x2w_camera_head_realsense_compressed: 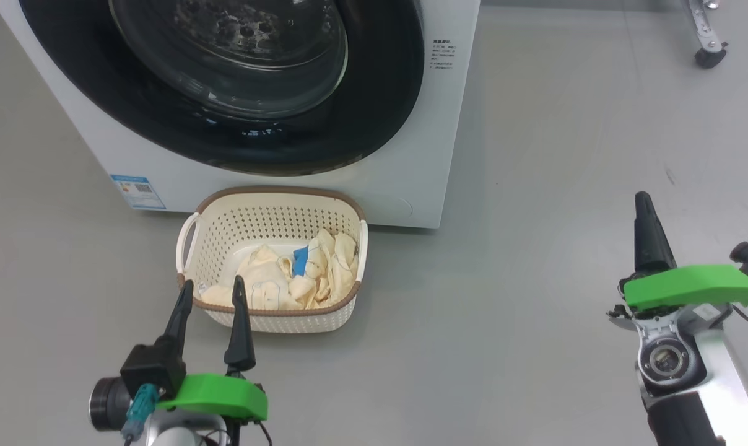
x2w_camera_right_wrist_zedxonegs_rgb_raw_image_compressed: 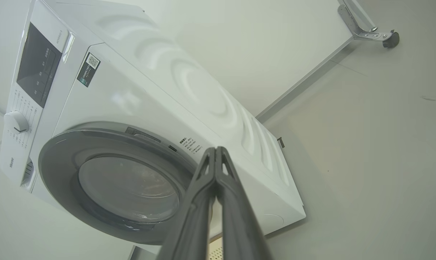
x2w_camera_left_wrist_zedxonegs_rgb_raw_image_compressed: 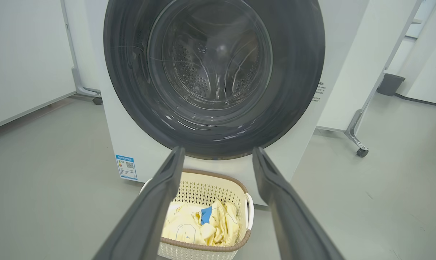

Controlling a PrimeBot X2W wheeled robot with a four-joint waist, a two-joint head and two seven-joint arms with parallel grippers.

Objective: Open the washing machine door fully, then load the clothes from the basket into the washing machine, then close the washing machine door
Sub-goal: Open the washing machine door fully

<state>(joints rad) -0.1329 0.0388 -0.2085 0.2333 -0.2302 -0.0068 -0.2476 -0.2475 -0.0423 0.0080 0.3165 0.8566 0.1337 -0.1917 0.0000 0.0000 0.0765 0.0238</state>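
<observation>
Right now the large round washing machine door, with a wide glossy black rim and a bulging clear glass bowl, sits shut against the big white front-loading washing machine, facing the near side. Just in front of it on the grey floor stands the small rectangular cream plastic basket with perforated sides and a brown rim. It is open upward, its long axis running left to right along the machine's front. Crumpled pale cream-yellow clothes with a blue patch lie toward its near right.

The left wrist view shows the steel perforated drum through the glass. The right wrist view shows the dark control panel and white dial at the machine's top.

The left gripper, fingers spread, hovers at the basket's near left. The right gripper, fingers pressed together on nothing, is well apart to the right.
</observation>
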